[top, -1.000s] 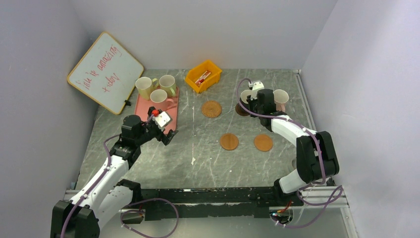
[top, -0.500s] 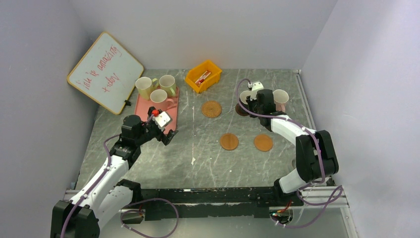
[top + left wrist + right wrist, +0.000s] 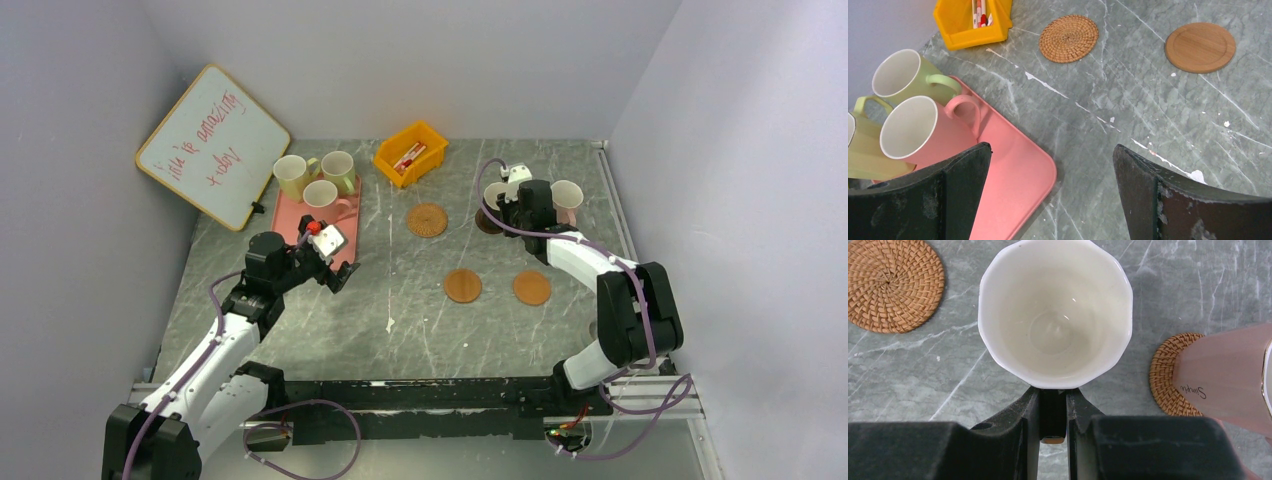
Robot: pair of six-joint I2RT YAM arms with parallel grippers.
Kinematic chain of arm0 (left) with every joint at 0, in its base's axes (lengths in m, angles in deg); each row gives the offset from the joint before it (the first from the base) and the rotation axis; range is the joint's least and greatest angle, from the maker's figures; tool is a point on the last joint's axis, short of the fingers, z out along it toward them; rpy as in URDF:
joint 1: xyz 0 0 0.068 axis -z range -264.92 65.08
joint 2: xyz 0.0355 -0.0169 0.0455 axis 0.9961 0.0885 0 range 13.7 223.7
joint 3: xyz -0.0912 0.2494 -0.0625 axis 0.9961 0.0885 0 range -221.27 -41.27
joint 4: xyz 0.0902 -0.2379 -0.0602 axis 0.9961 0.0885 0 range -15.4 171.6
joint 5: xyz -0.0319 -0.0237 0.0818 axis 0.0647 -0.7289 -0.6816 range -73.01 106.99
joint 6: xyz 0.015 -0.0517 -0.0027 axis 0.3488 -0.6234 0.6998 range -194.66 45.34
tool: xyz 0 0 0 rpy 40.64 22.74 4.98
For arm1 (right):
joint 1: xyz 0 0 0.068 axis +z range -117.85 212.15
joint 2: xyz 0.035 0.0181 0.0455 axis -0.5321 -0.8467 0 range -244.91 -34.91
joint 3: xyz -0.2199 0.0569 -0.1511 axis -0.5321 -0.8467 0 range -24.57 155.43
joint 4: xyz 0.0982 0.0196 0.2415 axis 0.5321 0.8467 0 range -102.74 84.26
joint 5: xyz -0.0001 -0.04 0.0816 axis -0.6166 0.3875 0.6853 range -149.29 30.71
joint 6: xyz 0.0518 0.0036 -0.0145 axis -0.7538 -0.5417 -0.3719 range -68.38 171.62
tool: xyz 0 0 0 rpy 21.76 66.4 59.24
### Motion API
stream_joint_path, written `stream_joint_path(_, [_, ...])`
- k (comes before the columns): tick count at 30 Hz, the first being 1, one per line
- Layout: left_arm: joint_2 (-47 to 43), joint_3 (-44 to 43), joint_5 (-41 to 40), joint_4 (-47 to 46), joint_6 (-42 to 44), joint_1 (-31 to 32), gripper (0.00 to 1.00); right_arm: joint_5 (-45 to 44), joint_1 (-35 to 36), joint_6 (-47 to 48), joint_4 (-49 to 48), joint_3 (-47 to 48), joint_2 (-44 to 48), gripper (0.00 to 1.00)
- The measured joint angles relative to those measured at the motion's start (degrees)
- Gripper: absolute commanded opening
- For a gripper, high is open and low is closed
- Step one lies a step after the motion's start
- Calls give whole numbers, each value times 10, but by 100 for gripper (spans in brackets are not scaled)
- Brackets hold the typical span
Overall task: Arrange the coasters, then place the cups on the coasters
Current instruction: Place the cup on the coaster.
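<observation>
My right gripper [image 3: 511,201] [image 3: 1053,407] is shut on the black handle of a cup [image 3: 1055,315] [image 3: 496,192] with a whitish inside. That cup is over a dark brown coaster [image 3: 487,224]; I cannot tell if it rests on it. A pink cup [image 3: 1228,380] [image 3: 568,197] stands beside it on a woven coaster [image 3: 1165,375]. Another woven coaster [image 3: 427,219] [image 3: 1068,38] and two orange-brown coasters [image 3: 462,285] [image 3: 531,288] lie bare. My left gripper [image 3: 336,262] [image 3: 1050,150] hangs open over the corner of the pink tray [image 3: 1013,185]. On the tray stand a pink cup [image 3: 913,130] and two green cups [image 3: 903,75] [image 3: 863,150].
A yellow bin [image 3: 410,152] with pens sits at the back, between the tray [image 3: 345,245] and the right arm. A whiteboard [image 3: 212,145] leans against the left wall. Grey walls enclose the marbled table on three sides.
</observation>
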Motion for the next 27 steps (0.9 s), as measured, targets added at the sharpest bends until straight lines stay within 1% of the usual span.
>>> stream_joint_path(27, [3, 0, 6, 0, 0, 0, 96, 0, 0, 0, 1, 4, -3, 17])
